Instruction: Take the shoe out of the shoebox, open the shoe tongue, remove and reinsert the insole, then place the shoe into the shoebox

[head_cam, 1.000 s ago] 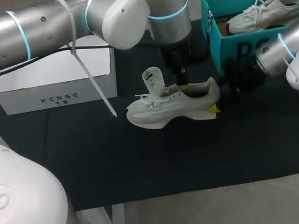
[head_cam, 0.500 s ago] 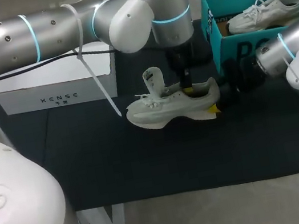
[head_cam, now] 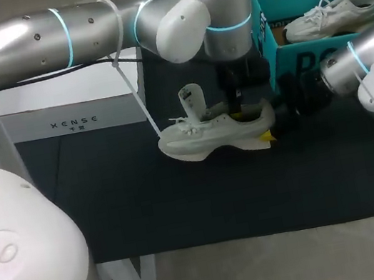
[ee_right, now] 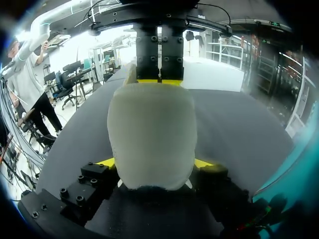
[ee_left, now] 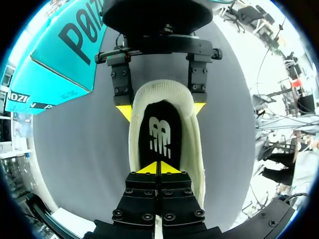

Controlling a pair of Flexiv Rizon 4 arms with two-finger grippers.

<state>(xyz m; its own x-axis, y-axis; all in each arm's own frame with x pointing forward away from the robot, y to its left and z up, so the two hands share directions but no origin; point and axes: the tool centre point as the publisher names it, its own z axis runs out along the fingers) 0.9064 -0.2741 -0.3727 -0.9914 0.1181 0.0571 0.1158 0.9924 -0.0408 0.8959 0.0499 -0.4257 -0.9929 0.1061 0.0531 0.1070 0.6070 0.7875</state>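
There are two shoes: one shoe [head_cam: 215,133] on the table [head_cam: 184,206] and a second shoe [head_cam: 335,14] in the teal box [head_cam: 304,61]. There are two boxes, the teal one and a white box [head_cam: 69,106]. One insole [ee_left: 159,134] shows. There are two grippers, the left gripper [ee_left: 160,168] and the right gripper [ee_left: 160,110].

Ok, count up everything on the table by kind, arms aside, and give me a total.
Shoes: 2 (loose shoe on the dark mat, second shoe inside the teal shoebox)
Boxes: 2 (the teal shoebox, the white box)
Total: 4
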